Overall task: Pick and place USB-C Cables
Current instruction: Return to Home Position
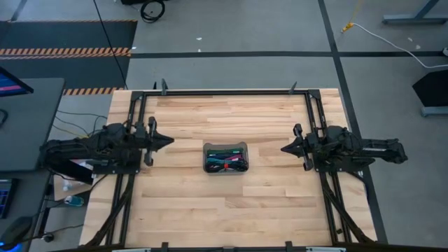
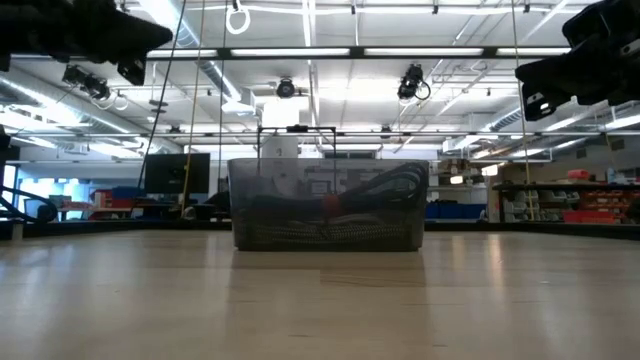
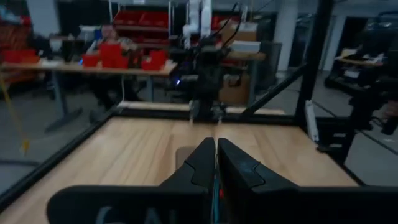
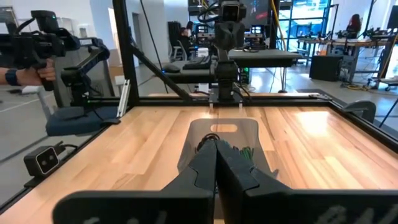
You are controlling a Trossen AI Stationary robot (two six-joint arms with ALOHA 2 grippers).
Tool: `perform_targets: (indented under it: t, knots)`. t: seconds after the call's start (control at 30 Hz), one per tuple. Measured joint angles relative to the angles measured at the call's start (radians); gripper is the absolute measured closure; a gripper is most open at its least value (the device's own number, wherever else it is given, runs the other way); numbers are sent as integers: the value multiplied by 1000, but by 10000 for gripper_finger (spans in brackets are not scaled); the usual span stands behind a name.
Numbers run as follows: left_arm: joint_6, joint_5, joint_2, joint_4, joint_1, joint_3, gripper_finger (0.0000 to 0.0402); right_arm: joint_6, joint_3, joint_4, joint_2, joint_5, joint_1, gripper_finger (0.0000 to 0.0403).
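Note:
A translucent grey tray [image 1: 226,157] stands on its base in the middle of the table; it also shows in the low view as the tray [image 2: 328,205]. Several short USB-C cables [image 1: 227,161] lie inside it, green, red and dark ones among them. My left gripper [image 1: 170,140] hovers shut above the table, left of the tray, pointing at it. My right gripper [image 1: 284,148] hovers shut to the tray's right, pointing at it. In the right wrist view the tray [image 4: 222,142] with the cables [image 4: 244,151] sits just beyond my shut fingers [image 4: 217,163]. The left wrist view shows my shut fingers [image 3: 216,163].
Bare wood table [image 1: 231,203] lies all around the tray. A black metal frame [image 1: 231,92] runs along the table's edges. People sit at desks in the room beyond the table; a hand [image 4: 38,72] holding a dark device shows at the side.

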Motion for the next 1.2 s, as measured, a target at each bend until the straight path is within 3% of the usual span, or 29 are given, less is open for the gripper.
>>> perform_targets:
  t: [0.2,0.47,0.73,0.93,1.2]
  knots:
    - [-23,42,-1,19,-38,-17,377,0,0,0,0,0,0,389]
    - [-42,16,0,327,-114,-217,377,0,0,0,0,-11,0,390]
    - [-48,17,0,285,-122,-245,377,-5,0,0,0,-17,0,391]
    - [-37,17,-1,255,-120,-246,377,-39,0,-5,0,-107,-2,391]
    - [-45,16,0,264,-49,-246,377,-34,25,-68,0,-60,-73,391]
